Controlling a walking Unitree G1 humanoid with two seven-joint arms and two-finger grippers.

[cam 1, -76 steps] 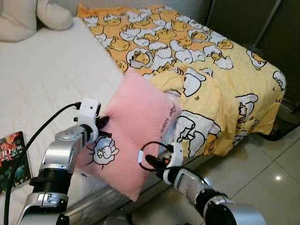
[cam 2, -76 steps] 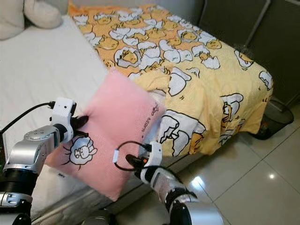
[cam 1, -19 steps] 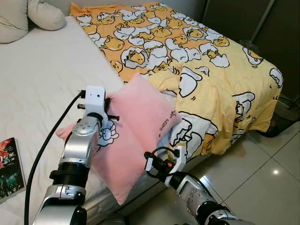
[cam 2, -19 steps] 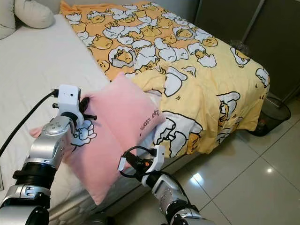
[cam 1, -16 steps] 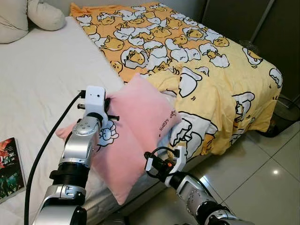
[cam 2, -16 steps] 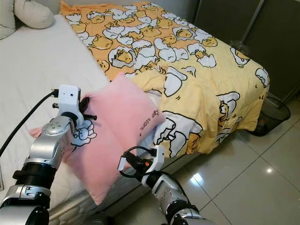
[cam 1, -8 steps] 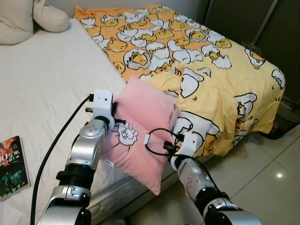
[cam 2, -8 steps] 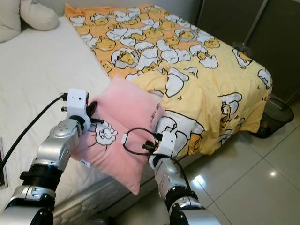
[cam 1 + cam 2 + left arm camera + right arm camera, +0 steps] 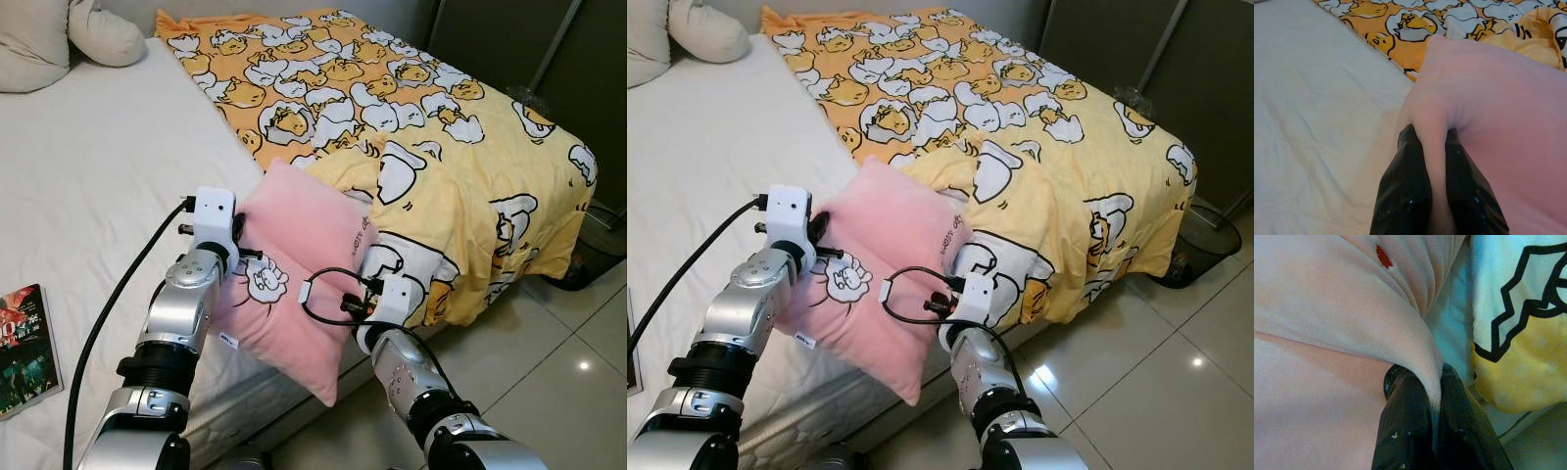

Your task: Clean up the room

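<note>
Left hand (image 9: 1431,142) and right hand (image 9: 1434,377) pinching pink pillow (image 9: 299,264) — opposite edges, over bed (image 9: 88,166)

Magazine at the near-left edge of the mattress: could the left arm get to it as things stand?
Probably not yet. The left tool is shut on the pink pillow, shared with the right tool; the magazine lies unobstructed on the mattress.

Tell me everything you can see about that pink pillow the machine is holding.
The pink pillow is square, soft and plush-looking, with a small white cartoon figure and a line of dark script printed on it. It is held tilted over the edge of the bed, one corner hanging down. The left gripper pinches a fold of one edge, and the right gripper pinches the opposite edge. Behind it lies the yellow cartoon blanket.
</note>
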